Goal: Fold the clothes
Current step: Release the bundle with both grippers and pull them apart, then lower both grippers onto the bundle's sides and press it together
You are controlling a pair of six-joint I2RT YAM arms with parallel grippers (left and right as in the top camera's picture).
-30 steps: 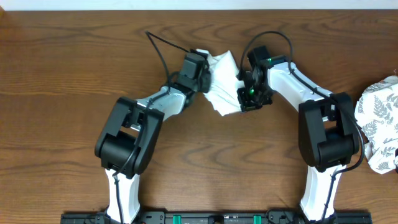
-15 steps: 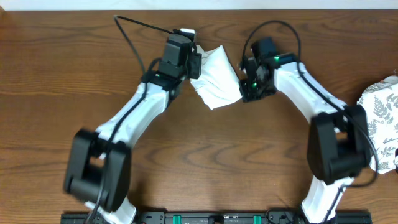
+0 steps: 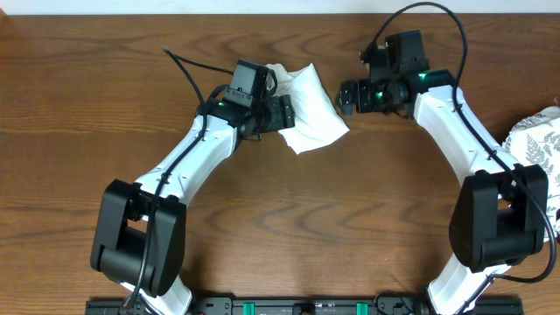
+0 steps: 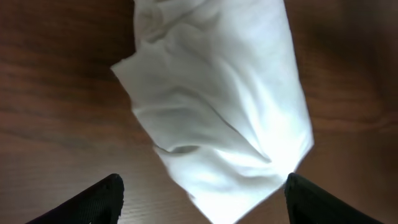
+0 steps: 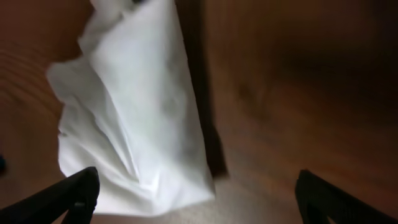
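Brown wooden table [image 3: 87,105] is seen under a crumpled white T-shirt [image 3: 311,109], lying ungripped just ahead of the left gripper [image 3: 280,114], whose fingers [image 4: 93,199] are spread wide; the right gripper [image 3: 348,96] is likewise held wide open and empty, the shirt ahead of its left finger. Only overhead is a fern-printed cloth [image 3: 535,144] shown

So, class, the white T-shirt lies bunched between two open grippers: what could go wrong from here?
The T-shirt is a loose, creased bundle with nothing gripping it; its layers may slump open.
The open left gripper hovers well above its edge, but a careless move down could snag and drag the fabric.
The right gripper stands clear; regrasping might pinch only a top layer.
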